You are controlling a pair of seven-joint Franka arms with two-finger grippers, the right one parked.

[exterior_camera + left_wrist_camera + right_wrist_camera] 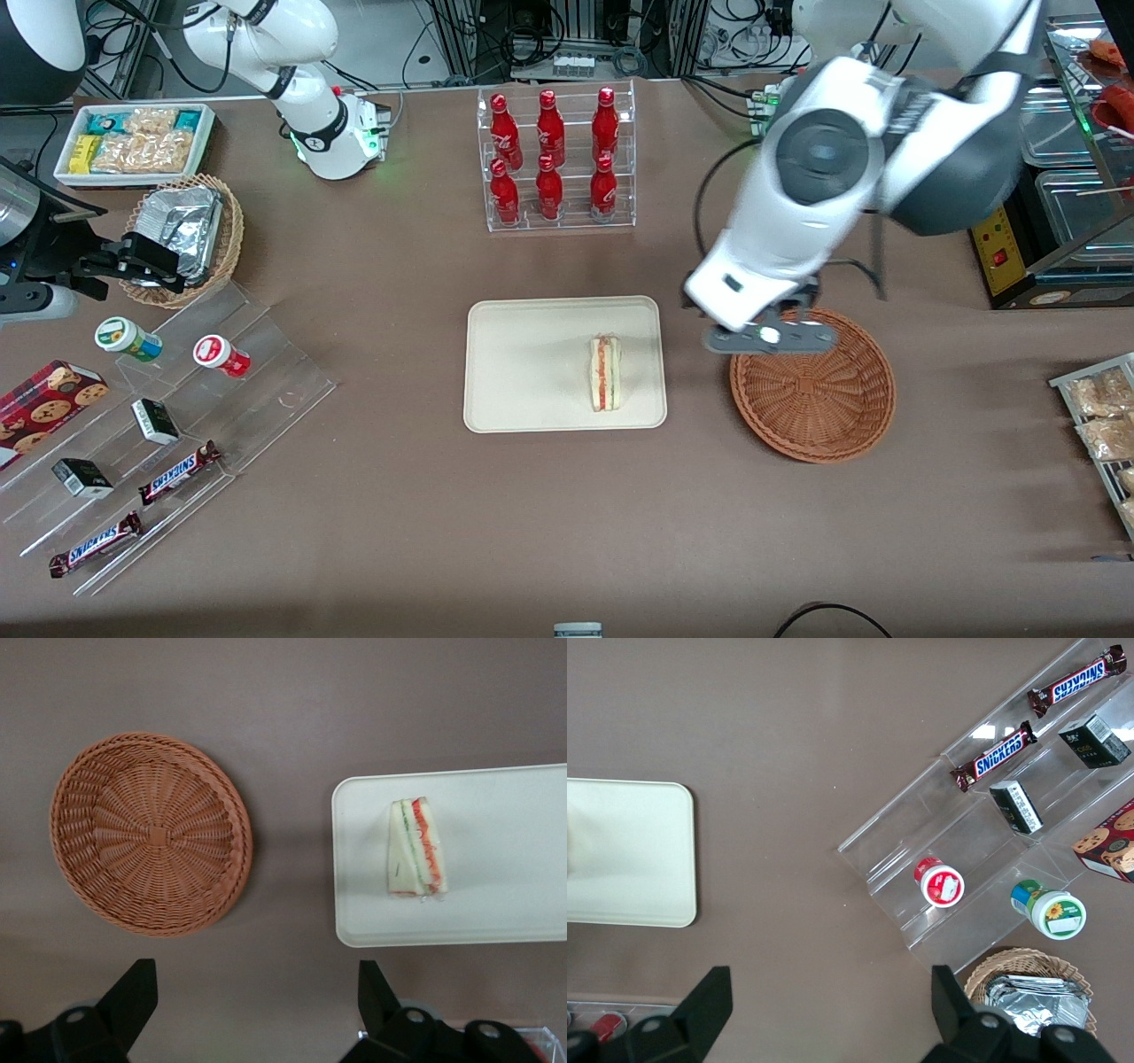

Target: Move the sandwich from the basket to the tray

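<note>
Sandwich (606, 373) lies on the tray (523, 354), toward the tray's end that faces the basket (815, 394), and nothing touches it, so the transfer looks done; what is left, as I judge it, is only for the arm to pull away and settle. It is a small wedge of pale white bread resting on its side, with a red layer and a thin green one showing along the cut edge, and in the left wrist view the sandwich (416, 849) appears whole and tidy, not spilled or squashed. The tray is a flat cream rectangle with rounded corners and a low rim, near the middle of the bench (567, 532). The basket, a wide shallow round of reddish-brown wicker, sits just beside the tray toward the working arm's end of the bench and holds nothing. The gripper (769, 337) hangs above the basket's rim on the side farther from the front camera; its fingers (133, 997) are spread wide apart with nothing between them. A clear rack of red bottles (555, 159) stands nearer the bench's back edge.
</note>
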